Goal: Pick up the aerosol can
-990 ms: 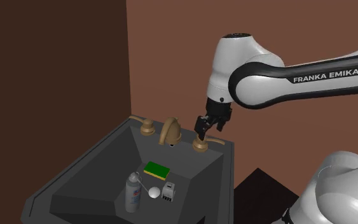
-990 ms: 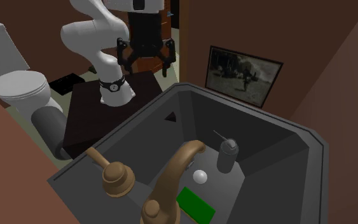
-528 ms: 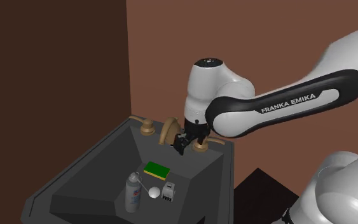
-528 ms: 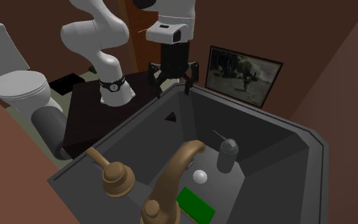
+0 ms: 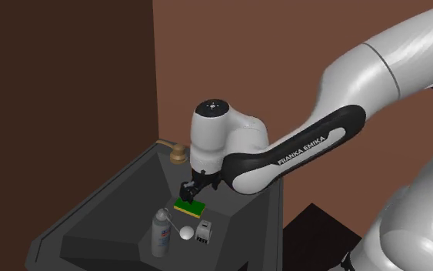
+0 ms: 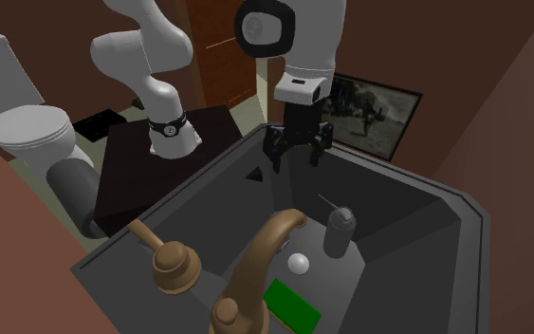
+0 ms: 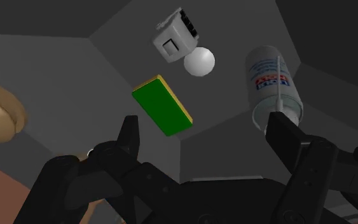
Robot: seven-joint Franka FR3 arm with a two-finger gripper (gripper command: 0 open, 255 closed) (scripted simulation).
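The aerosol can (image 5: 160, 234), grey-white with a blue and red label and a thin nozzle straw, stands on the floor of the dark sink (image 5: 99, 208). In the second exterior view the can (image 6: 339, 232) looks dark grey. My gripper (image 5: 187, 191) hangs open over the sink, above the green sponge (image 5: 189, 205) and apart from the can. Seen from the second exterior view, the gripper (image 6: 294, 157) is inside the sink's far rim. In the wrist view the can (image 7: 272, 86) lies just beyond one fingertip of the gripper (image 7: 203, 130), with nothing between the fingers.
A white ball (image 5: 185, 234) and a small white boxy object (image 5: 204, 231) lie beside the can. A brass faucet (image 6: 260, 261) with round handles (image 6: 174, 266) sits on the sink's rim. A toilet (image 6: 23, 128) and a framed picture (image 6: 364, 112) stand beyond.
The arm has swung down and toward the shoulder view's left, carrying the open gripper from beside the faucet to high over the green sponge in the sink.
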